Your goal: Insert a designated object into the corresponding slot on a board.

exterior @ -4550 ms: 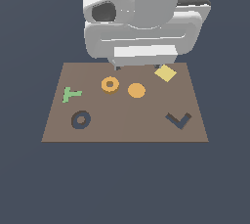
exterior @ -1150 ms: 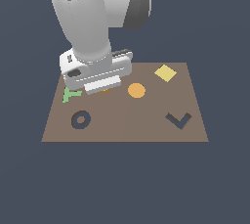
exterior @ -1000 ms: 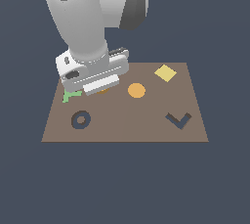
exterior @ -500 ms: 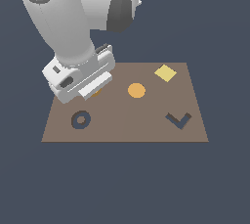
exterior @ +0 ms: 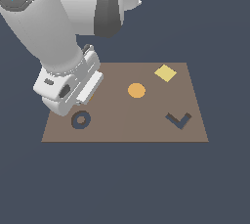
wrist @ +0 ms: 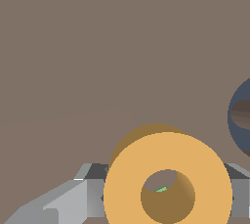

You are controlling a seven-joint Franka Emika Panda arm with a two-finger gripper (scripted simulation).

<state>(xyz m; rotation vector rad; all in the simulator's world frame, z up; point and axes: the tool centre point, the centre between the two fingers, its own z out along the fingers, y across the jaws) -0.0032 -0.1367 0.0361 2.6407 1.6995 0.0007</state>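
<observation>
1. I see the orange ring (wrist: 167,178) pinched in the claw (wrist: 163,199), lifted off the board (exterior: 146,120); its former spot beside the orange disc (exterior: 136,90) is bare.
2. The arm has swung from board centre toward the exterior view's left and now hangs near the ring-shaped slot (exterior: 81,120); I judge insertion comes next.
3. The board also carries a yellow square (exterior: 165,73) and a V-shaped recess (exterior: 178,120).
4. Surroundings are plain dark blue; no worktop shows.
</observation>
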